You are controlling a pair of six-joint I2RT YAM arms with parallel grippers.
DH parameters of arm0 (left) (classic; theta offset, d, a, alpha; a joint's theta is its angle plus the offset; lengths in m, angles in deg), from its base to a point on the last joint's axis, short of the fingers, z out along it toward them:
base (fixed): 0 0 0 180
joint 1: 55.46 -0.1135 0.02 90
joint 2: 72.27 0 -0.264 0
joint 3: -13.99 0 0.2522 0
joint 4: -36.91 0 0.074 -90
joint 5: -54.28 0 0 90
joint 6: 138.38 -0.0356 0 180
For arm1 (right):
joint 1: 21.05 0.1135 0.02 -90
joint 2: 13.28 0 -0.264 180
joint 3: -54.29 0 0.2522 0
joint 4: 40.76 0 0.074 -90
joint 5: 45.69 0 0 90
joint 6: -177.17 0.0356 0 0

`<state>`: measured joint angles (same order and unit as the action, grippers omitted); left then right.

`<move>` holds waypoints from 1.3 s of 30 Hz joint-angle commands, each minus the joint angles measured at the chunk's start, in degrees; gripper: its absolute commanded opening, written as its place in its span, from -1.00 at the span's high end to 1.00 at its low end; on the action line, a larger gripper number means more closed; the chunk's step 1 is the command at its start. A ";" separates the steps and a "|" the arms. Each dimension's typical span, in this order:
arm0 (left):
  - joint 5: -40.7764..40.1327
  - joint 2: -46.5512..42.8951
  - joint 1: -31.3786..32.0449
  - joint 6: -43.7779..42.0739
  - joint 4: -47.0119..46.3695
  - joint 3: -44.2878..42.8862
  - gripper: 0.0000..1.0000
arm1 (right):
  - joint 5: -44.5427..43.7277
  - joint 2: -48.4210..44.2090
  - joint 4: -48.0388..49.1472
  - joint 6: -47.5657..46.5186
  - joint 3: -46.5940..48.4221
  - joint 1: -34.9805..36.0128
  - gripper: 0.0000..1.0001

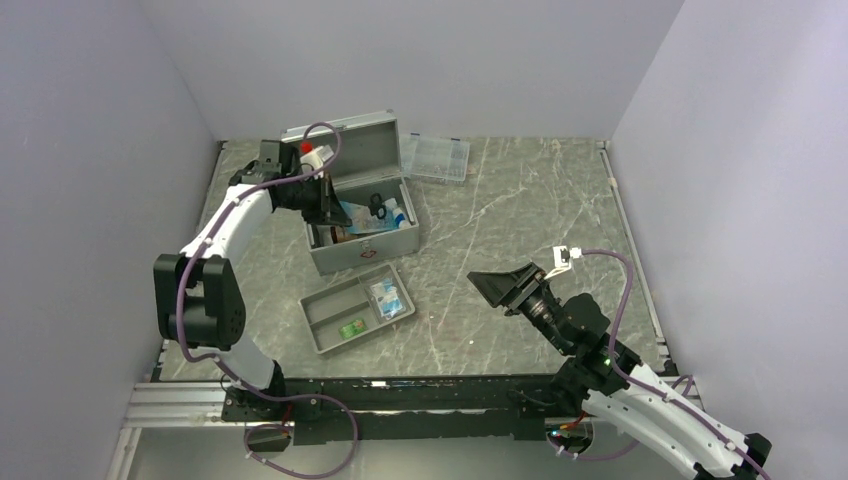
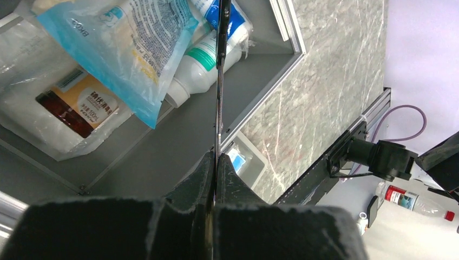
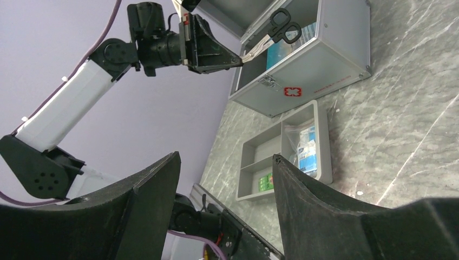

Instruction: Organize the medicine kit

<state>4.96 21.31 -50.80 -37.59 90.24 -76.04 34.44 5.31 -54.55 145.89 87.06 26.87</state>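
Medicine kit (image 1: 362,252) sits open at the table's back-left, part filled with pouches and bottles. Left gripper (image 3: 238,58) is clenched on the scissors (image 3: 282,27) by the blades, over the kit. Right gripper (image 1: 497,288) is released and empty. Packets in the tray (image 1: 330,322) probably need packing yet.

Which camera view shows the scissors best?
The right wrist view: the scissors are seen from the side, black handles and blades whole, tips clamped in the left gripper over the medicine kit. Left wrist shows one blade edge-on; top external only a small dark shape.
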 commanded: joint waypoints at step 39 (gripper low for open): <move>-22.40 -6.88 2.72 0.72 7.42 -11.30 -0.21 | 1.27 2.03 -2.43 -2.44 2.41 -0.01 -0.33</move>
<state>-13.22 22.99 -48.11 -37.79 99.84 -86.16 35.42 4.72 -56.65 145.78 86.95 26.83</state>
